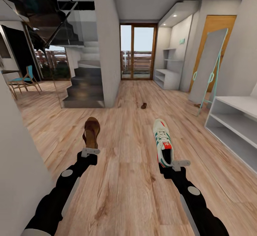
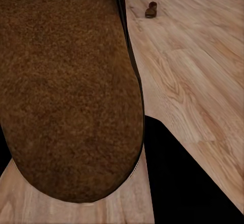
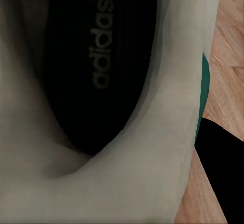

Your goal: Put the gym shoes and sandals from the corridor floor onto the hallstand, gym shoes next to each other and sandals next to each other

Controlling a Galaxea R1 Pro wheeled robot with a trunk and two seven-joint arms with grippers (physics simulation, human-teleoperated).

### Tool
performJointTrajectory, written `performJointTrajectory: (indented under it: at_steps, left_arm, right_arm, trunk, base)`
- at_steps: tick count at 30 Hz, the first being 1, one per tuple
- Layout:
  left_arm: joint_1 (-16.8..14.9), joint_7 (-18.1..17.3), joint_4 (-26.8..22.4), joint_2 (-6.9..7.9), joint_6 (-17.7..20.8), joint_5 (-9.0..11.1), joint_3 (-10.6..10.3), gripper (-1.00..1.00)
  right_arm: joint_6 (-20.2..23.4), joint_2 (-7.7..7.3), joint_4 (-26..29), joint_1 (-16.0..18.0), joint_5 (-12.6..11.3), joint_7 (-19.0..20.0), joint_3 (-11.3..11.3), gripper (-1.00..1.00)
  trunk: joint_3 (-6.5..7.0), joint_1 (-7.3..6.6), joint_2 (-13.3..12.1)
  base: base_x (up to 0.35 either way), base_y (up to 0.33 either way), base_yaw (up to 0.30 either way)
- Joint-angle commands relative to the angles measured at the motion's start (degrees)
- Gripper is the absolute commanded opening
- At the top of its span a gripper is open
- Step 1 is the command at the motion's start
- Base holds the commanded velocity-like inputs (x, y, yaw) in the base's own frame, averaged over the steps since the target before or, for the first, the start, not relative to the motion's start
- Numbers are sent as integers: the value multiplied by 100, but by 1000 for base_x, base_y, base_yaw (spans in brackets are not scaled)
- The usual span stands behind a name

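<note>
- Left gripper is clamped on the heel end of a dark brown leather slip-on sandal, held off the light wood-plank corridor floor with its toe toward 12 o'clock.
- Right gripper grips the heel collar of a white lace-up gym shoe with green stripes and red patches, also pointing toward 12 o'clock.
- Both shoes look light; the sandal's sole seems stiff, while the sneaker's padded collar probably yields, so a heel hold could let the toe sag.
- A second brown sandal lies on the floor far ahead, at about 12 o'clock.
- The white hallstand with staggered wall shelves stands far off at 1 o'clock; a plain low white rack sits near at 2 o'clock.
</note>
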State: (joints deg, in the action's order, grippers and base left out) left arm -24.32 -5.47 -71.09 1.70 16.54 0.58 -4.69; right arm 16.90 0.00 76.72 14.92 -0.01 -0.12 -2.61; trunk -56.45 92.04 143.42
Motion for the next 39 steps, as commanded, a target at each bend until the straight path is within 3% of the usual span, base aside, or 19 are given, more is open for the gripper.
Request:
performJointTrajectory:
  at_steps: [1,23,39]
  left_arm:
    - [-2,-16,-10,1,34,-14,-5,-100]
    - [-6,-16,-10,-2,34,-14,-6,-100]
    - [-3,-17,60,-38,28,-14,-59,-100]
  right_arm:
    - [33,0,9,3,1,-8,-2,-100]
    - [33,0,9,3,1,-6,-2,-100]
    - [33,0,9,3,1,-9,-2,-100]
  trunk:
    - [-6,2,2]
    - [-6,2,2]
    - [-6,2,2]
  base:
    - [347,0,-57]
    - [347,0,-261]
    - [347,0,-6]
